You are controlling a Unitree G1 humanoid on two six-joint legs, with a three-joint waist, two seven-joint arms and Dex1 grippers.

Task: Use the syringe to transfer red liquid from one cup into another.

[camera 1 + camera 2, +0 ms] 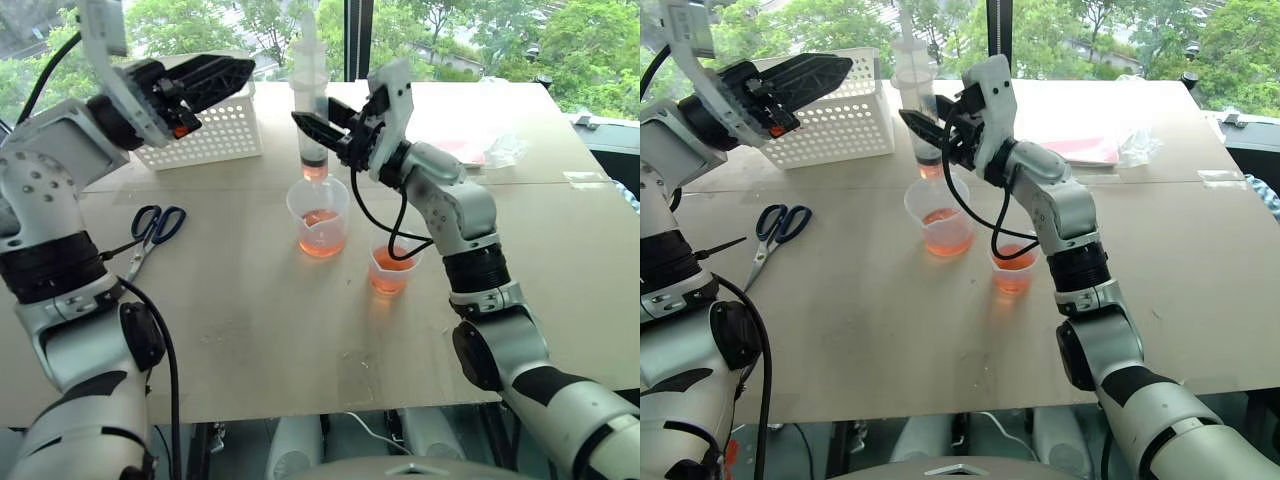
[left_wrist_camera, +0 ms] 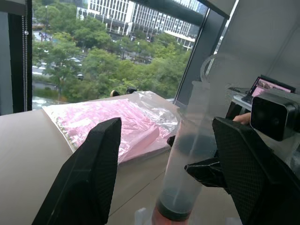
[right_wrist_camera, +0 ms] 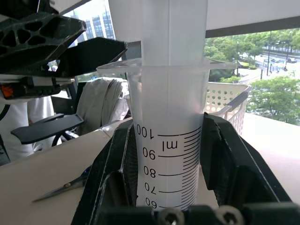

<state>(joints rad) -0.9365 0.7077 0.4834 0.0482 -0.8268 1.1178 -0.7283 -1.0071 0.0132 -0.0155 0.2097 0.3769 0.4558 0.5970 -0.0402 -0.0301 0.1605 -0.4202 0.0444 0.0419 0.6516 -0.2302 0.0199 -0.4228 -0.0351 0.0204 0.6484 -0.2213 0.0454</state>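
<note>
The syringe stands upright, tip down, just above the taller spouted cup, which holds red liquid. A little red liquid sits at the bottom of the syringe barrel, and the white plunger sticks up above it. My right gripper is shut on the barrel, seen close in the right wrist view with the graduated syringe between the fingers. My left gripper hangs open to the left of the syringe, apart from it. The shorter cup with red liquid stands to the right of the spouted cup.
A white perforated basket sits at the back left, under my left gripper. Blue-handled scissors lie on the table's left side. A clear bag with pink contents lies at the back right. The table's front edge runs near me.
</note>
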